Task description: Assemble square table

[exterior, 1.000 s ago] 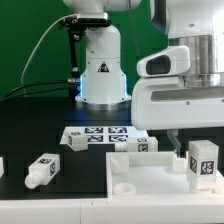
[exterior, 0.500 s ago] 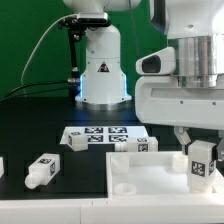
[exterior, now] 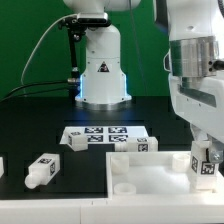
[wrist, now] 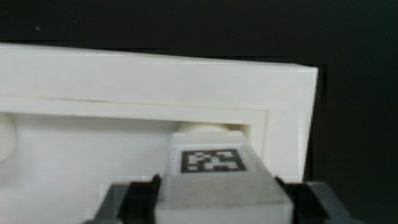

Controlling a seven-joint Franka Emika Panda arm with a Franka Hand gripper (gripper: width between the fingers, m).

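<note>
The square table's white slab [exterior: 150, 170] lies at the front right of the exterior view, with a round hole near its front left corner. It fills most of the wrist view [wrist: 107, 100]. My gripper [exterior: 203, 152] is shut on a chunky white leg [exterior: 203, 166] that stands upright at the slab's right end, tag sticker facing out. In the wrist view the leg [wrist: 215, 165] sits tight between both dark fingers [wrist: 134, 200], my gripper [wrist: 217, 208] pressing on its two sides. The leg's far end touches the slab's raised rim.
A second leg [exterior: 40, 170] lies on the black table at the exterior view's left. Another leg [exterior: 143, 144] rests beside the marker board [exterior: 97, 135]. The arm's white base [exterior: 101, 72] stands behind, with cables and a green backdrop.
The jaws have closed from wide apart onto the leg. The arm's white body has shifted toward the exterior view's right; the leg has stayed in nearly the same spot.
</note>
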